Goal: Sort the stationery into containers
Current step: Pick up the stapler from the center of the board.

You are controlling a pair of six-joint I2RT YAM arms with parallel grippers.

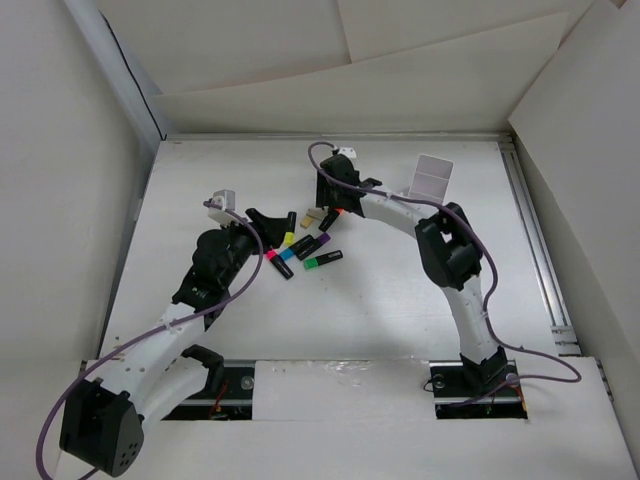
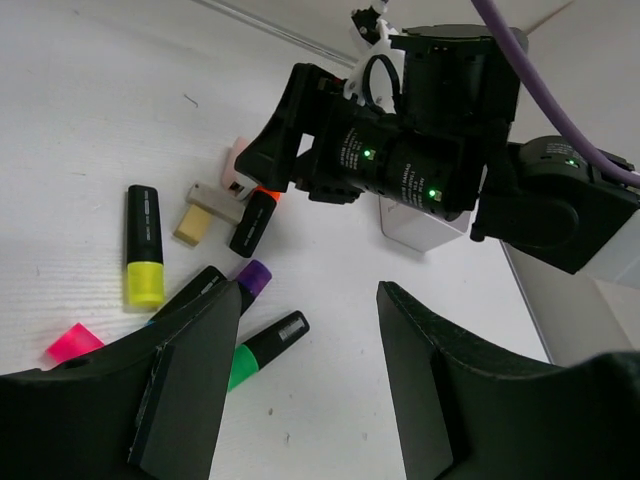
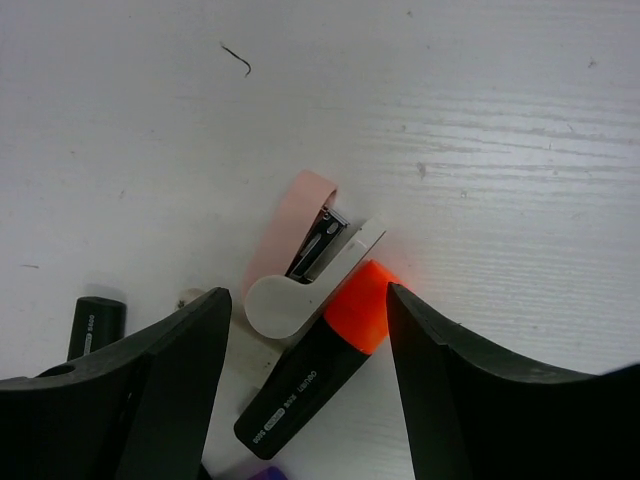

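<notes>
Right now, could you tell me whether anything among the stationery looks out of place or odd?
One thing: a small pink-and-white stapler lies in the marker pile, against the tip of the orange-ended marker. Its pink arm looks splayed away from the white base, as if sprung open. Nothing looks spilled or broken.

In my right wrist view, the black marker [image 3: 92, 325] at the left edge carries white digits that look like 5500. The orange-tipped marker [image 3: 320, 370] has a line of small white print along its black barrel, but I cannot make out the letters. In my left wrist view, the white print on the yellow-tipped marker [image 2: 143, 250] is only a blur.
</notes>
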